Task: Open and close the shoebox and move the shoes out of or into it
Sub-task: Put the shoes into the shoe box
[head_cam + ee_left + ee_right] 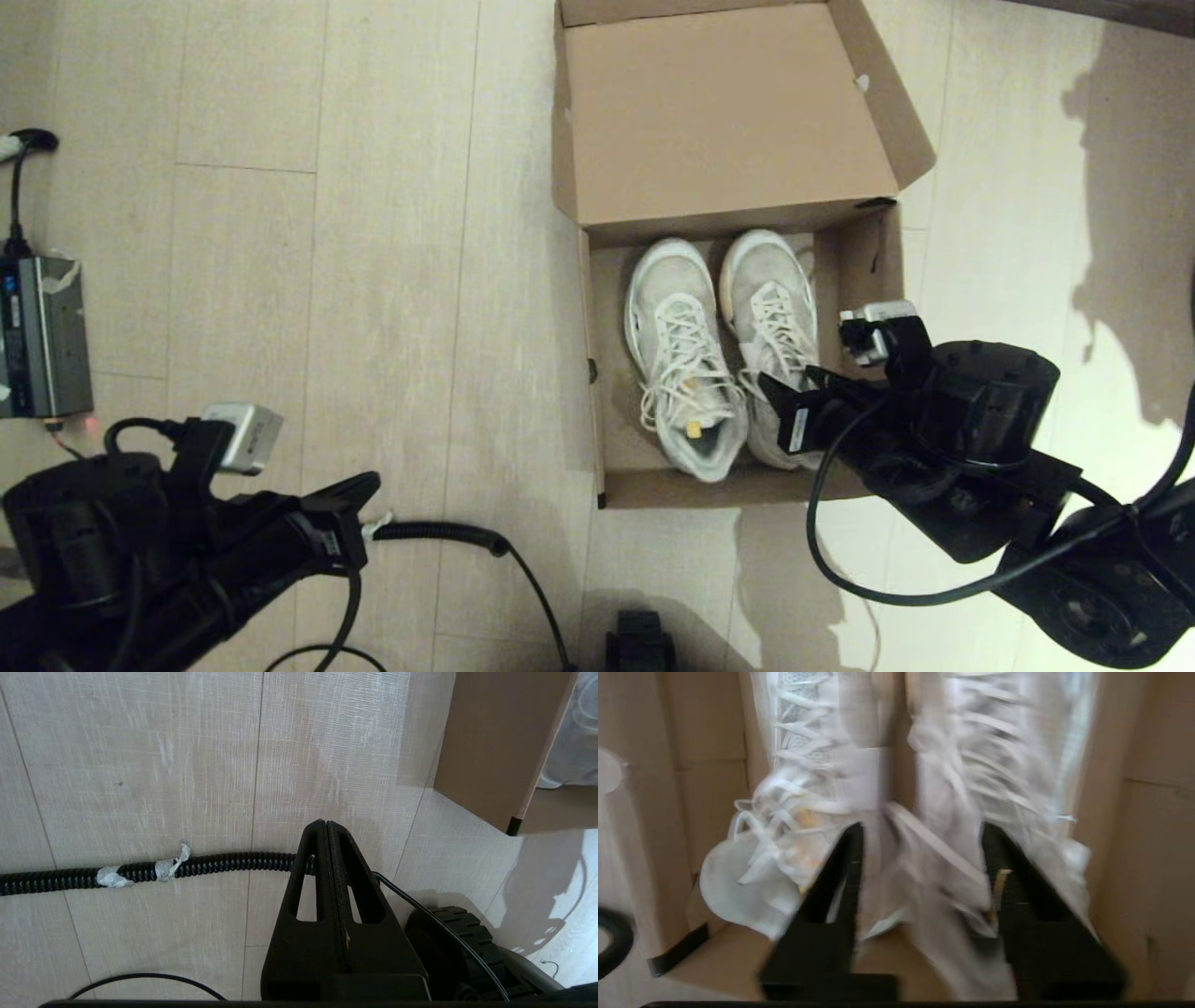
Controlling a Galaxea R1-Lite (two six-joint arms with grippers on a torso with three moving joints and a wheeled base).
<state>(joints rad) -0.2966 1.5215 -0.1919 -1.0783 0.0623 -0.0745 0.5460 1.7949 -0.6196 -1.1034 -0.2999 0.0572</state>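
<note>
The brown shoebox (591,392) stands on the floor with its lid (728,112) folded back. Two white sneakers lie side by side inside, toes toward the lid: the left shoe (681,355) and the right shoe (770,299). My right gripper (784,401) is open low over the right shoe's heel end. In the right wrist view the gripper (922,828) has the right shoe's (994,765) collar and laces between its spread fingers, with the left shoe (794,788) beside it. My left gripper (369,485) is parked near the floor at the lower left, shut (323,823) and empty.
A grey power unit (42,336) sits at the far left. A black corrugated cable (439,534) runs over the floor by the left gripper and shows as the cable (210,863) in the left wrist view. The shoebox's taped corner (490,746) shows there too.
</note>
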